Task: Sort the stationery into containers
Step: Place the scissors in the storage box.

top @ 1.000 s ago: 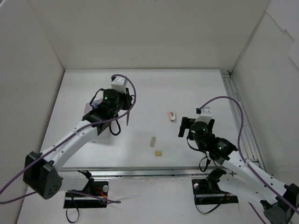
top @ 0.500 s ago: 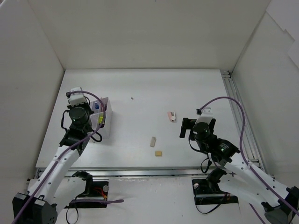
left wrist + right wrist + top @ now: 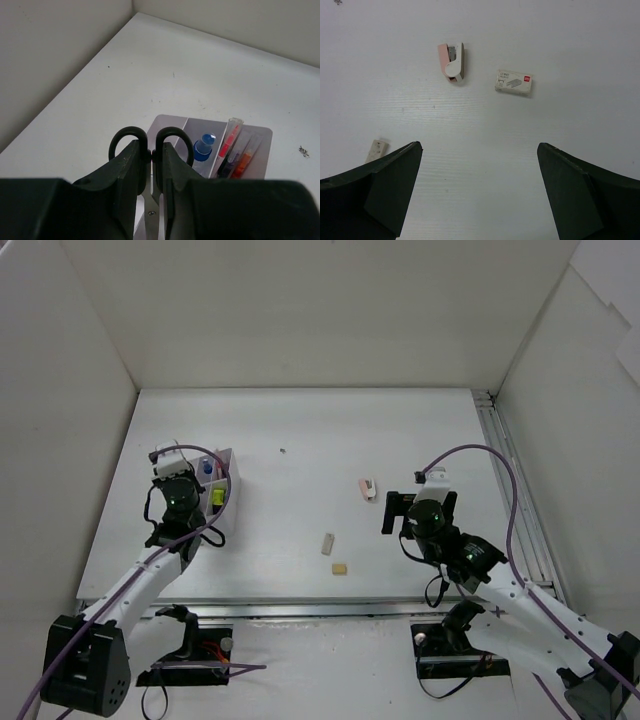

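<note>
The left hand (image 3: 151, 150) is clenched on the small scissors (image 3: 172, 142). Its two fingers press together on the shank, and the black handle loops stick out past the fingertips. It holds them right over the white divided box (image 3: 170, 122), at the box's near-left end. The wrist view hides whether the blades already reach into a compartment. This item counts as in transit rather than sorted, since the hand has yet to release it.

Beyond the loops, the box already holds a highlighter with a blue end (image 3: 202, 147) in one compartment. A bundle of pens (image 3: 230, 145) showing red and orange lies in the long slot beside it. The overhead view also shows a yellow end in there.

Across the desk (image 3: 555, 30), well apart from the box, the right hand (image 3: 479, 147) hangs released and empty with its fingers spread wide. Three items lie loose below and ahead of it:
- the pink-white stapler;
- a white labelled box of staples just beside the stapler;
- a beige eraser (image 3: 376, 150) near the left finger.

I judge the job well past halfway, with the scissors to set down and these three pieces and a yellow-tan block to collect.
</note>
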{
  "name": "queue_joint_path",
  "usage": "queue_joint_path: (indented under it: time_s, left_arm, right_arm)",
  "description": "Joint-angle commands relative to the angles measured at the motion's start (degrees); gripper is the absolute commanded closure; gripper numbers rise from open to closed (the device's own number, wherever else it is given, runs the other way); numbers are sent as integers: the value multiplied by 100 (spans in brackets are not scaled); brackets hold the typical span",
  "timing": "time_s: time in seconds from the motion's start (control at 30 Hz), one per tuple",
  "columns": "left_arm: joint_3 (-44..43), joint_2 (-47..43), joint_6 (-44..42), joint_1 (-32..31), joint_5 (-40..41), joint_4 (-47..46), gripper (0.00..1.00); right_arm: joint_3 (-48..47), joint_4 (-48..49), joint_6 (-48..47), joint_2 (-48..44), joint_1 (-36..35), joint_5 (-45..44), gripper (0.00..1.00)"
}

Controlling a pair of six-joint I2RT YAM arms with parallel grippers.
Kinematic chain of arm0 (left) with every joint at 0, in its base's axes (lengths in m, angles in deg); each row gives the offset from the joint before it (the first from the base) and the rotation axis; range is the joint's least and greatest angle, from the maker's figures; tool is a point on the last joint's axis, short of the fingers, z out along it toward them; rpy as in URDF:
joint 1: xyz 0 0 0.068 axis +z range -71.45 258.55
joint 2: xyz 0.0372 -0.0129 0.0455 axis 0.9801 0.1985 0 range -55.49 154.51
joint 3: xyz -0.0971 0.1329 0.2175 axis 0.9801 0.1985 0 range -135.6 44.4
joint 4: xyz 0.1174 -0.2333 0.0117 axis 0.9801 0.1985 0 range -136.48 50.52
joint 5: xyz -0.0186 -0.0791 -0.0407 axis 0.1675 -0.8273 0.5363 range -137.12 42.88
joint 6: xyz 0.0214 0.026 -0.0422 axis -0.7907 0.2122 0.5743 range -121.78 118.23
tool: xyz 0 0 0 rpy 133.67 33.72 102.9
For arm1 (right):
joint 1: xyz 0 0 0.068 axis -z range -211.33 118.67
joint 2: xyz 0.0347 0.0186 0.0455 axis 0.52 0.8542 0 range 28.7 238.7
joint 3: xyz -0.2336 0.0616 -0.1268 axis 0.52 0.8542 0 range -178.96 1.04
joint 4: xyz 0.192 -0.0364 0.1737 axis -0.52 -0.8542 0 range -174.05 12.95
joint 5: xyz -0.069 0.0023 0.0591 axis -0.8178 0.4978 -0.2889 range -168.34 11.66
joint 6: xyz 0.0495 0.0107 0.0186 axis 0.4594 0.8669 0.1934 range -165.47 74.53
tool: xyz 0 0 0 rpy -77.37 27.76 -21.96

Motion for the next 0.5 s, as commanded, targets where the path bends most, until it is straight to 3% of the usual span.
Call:
queue_joint_path:
  time_s: [0.0, 0.13, 0.17, 0.2, 0.27, 0.3, 0.4, 0.47]
  left_arm:
    - [49, -63, 212, -135, 127, -773, 100]
    - [233, -325, 519, -205, -180, -352, 96]
    - [260, -396, 572, -266, -224, -264, 88]
    - [269, -492, 590, -267, -286, -89, 62]
    - [190, -782, 625, -328, -348, 175, 38]
    - [129, -888, 642, -328, -356, 524, 19]
    - [-213, -1327, 730, -328, -462, 1271, 1]
    - [-591, -1416, 722, -328, -795, 1686, 1]
  right_arm:
    - [-81, 316, -39, 34, -21, -186, 2]
    - [-46, 369, -74, 104, -29, -169, 2]
    - [-63, 378, -92, 122, -12, -151, 2]
    - [-72, 386, -109, 209, -12, -116, 2]
    - [-142, 395, -144, 297, -21, -81, 2]
    - [-186, 395, -162, 437, -38, -81, 2]
    - [-335, 404, -110, 744, -29, -133, 2]
    - [-458, 404, -92, 1051, 32, -90, 2]
